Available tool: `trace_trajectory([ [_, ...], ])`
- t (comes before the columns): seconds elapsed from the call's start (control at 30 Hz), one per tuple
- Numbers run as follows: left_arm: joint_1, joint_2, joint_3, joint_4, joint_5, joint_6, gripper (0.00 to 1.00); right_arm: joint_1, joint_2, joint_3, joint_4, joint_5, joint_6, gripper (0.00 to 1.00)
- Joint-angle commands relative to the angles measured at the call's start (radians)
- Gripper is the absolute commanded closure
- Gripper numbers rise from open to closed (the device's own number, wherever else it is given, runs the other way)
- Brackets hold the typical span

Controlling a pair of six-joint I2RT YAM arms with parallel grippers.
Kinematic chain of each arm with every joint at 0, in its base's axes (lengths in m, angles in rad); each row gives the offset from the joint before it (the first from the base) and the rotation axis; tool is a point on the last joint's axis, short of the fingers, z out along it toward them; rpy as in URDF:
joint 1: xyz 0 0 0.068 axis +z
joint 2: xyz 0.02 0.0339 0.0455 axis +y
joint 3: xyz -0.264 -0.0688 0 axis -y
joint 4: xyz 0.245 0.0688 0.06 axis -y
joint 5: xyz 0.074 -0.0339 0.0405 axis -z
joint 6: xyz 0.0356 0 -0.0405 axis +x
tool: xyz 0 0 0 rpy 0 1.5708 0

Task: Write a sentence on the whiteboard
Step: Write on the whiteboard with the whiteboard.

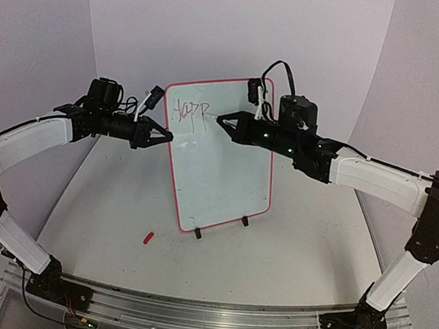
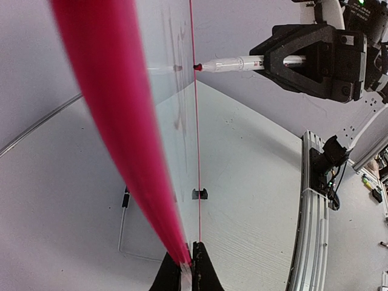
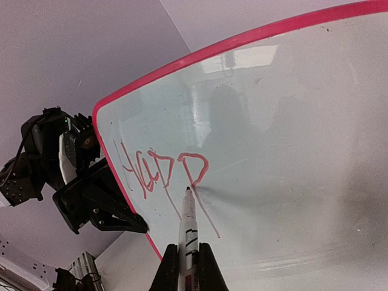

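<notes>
Edge-on from your left wrist, the whiteboard [image 2: 115, 109], standing mid-surface [image 1: 297, 248], blurs; its sentence [image 3: 160, 170] reads only "Happ", top left. Your left hand [image 2: 187, 268] clamps the board's left edge, your right hand [image 3: 188, 267] clamps the marker [image 3: 188, 221], tip touching. A small red piece [image 1: 148, 237] lies near-left of it.

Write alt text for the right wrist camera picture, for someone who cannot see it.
The right claw holds a marker with its tip on a red-rimmed whiteboard, at the last of the red handwritten letters "Happ". The left claw grips the board's left edge.
</notes>
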Motion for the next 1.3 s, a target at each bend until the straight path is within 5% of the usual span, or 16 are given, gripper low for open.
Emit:
trace_trajectory([
  [0.0,-0.032,0.021,-0.014,-0.158,-0.035,0.093,1.0,0.001,-0.091,-0.021,-0.003,-0.027,-0.016,1.0],
  [0.47,-0.032,0.021,-0.01,-0.173,-0.046,0.101,1.0,-0.072,-0.133,-0.06,-0.03,-0.171,-0.035,1.0],
  [1.27,-0.036,0.037,-0.009,-0.177,-0.046,0.106,1.0,-0.076,-0.016,0.058,-0.03,-0.023,-0.069,1.0],
])
